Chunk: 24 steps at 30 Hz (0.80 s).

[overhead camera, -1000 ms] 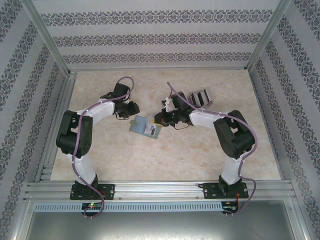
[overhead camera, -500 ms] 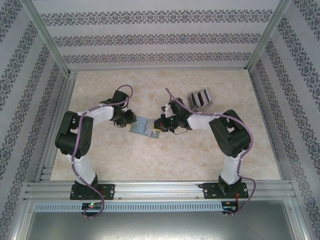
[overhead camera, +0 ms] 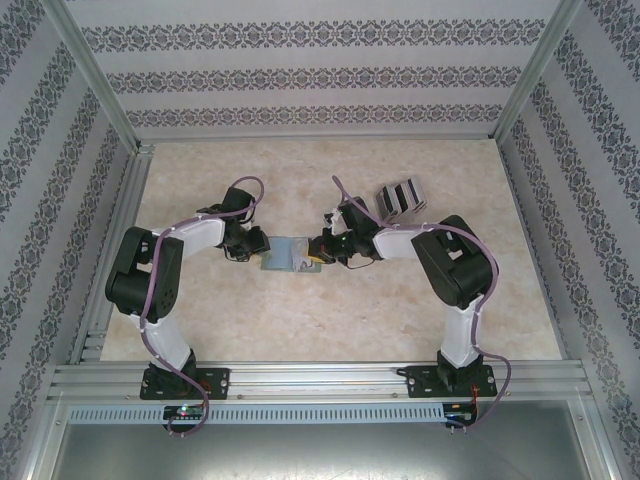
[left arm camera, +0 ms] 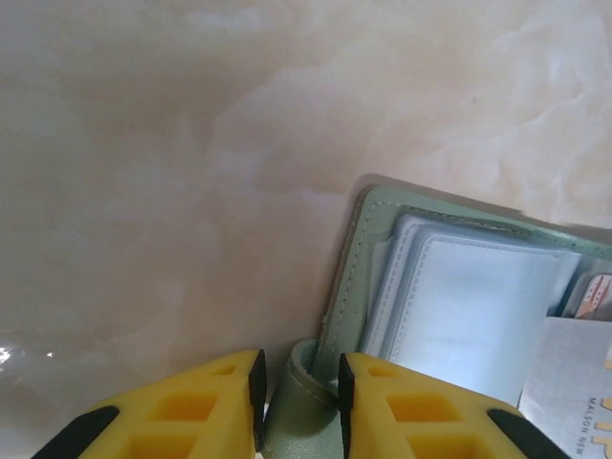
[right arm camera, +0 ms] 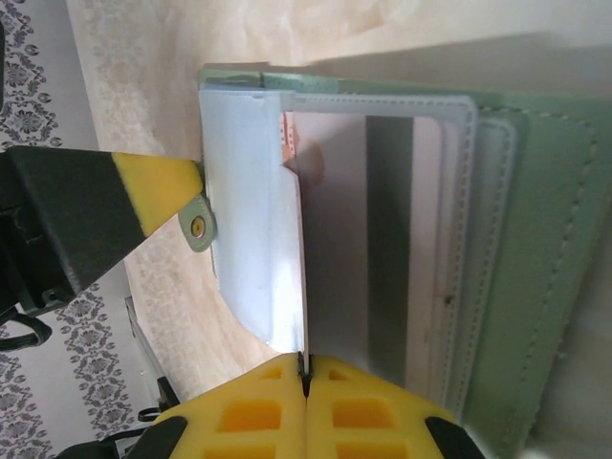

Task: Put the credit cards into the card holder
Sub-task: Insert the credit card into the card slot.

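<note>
— Where do you work? A home, with that wallpaper?
— No, a robot lab's test cell. My table (overhead camera: 330, 310) stands inside a cage of aluminium posts (overhead camera: 92, 75), and the walls (overhead camera: 320, 75) are flat panels papered in ornamental stripes.
— And the marble?
— A marble-patterned top. My left arm's base (overhead camera: 182, 382) and my right arm's base (overhead camera: 452, 380) are bolted to a slotted metal rail (overhead camera: 320, 378) at the near edge, with a bare cable (overhead camera: 150, 325) looped along the arm.
</note>
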Motion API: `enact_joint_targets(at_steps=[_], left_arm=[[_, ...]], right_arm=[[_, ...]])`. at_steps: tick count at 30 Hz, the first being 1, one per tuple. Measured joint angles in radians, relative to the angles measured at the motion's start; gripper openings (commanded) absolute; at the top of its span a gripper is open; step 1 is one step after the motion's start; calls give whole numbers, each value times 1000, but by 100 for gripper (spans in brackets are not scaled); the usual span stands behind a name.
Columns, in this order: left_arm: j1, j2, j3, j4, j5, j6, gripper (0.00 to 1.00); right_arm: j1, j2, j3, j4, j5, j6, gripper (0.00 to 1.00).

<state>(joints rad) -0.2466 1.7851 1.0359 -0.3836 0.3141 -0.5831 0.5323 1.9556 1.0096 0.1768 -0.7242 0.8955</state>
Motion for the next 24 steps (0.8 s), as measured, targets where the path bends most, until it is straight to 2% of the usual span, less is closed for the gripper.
enact_joint_targets(at_steps=[24], left_arm=[[0, -12, -24, 22, 24, -11, 28]], right_arm=[[0, 64, 40, 48, -26, 19, 7]])
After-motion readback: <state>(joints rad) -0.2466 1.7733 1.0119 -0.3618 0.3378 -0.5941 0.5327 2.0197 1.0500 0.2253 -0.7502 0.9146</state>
